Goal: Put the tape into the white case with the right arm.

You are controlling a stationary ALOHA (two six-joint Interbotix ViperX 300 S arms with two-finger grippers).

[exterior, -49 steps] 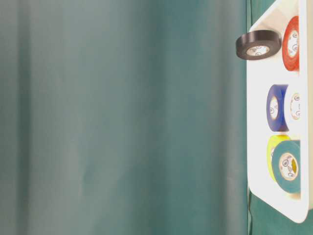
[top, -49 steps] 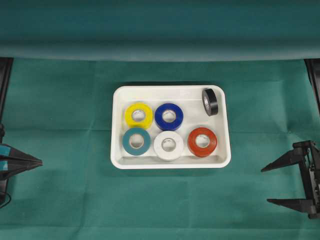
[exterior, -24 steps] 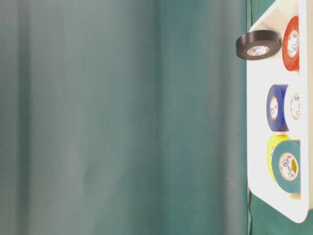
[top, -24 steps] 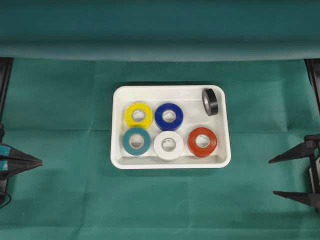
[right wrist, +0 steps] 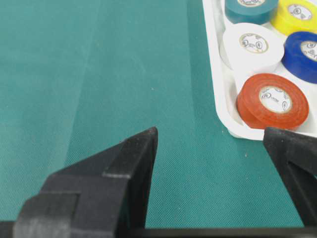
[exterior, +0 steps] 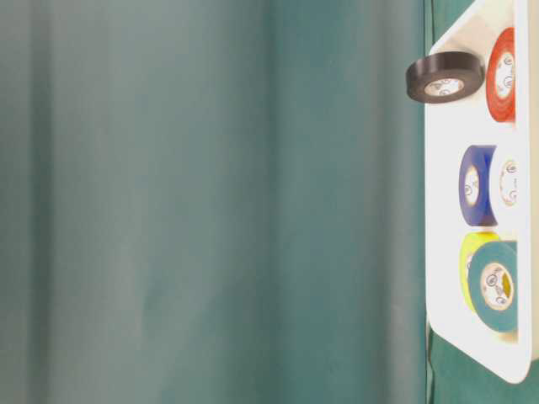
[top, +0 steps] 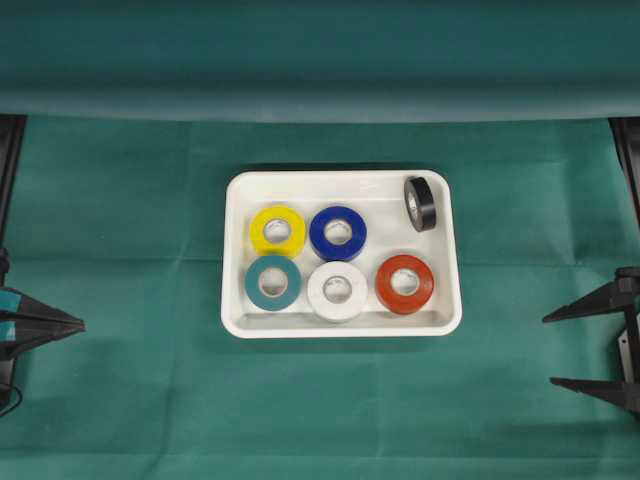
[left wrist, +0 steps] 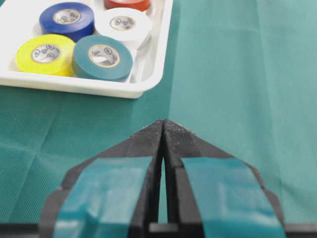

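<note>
All six rolls lay inside the white case (top: 342, 325): yellow tape (top: 277, 231), blue tape (top: 338, 233), teal tape (top: 273, 282), white tape (top: 337, 290) and red tape (top: 404, 284) flat, and the black tape (top: 420, 203) on edge, tilted against the rim at the far right corner. That black roll looked the likeliest trouble; any jolt to the case could tip it flat or over the rim. The right gripper (top: 598, 347) hovered with its jaws spread wide and empty near the tabletop (top: 130, 220) edge, well apart from the case. The left gripper (left wrist: 163, 130) sat with its jaws pressed together.
</note>
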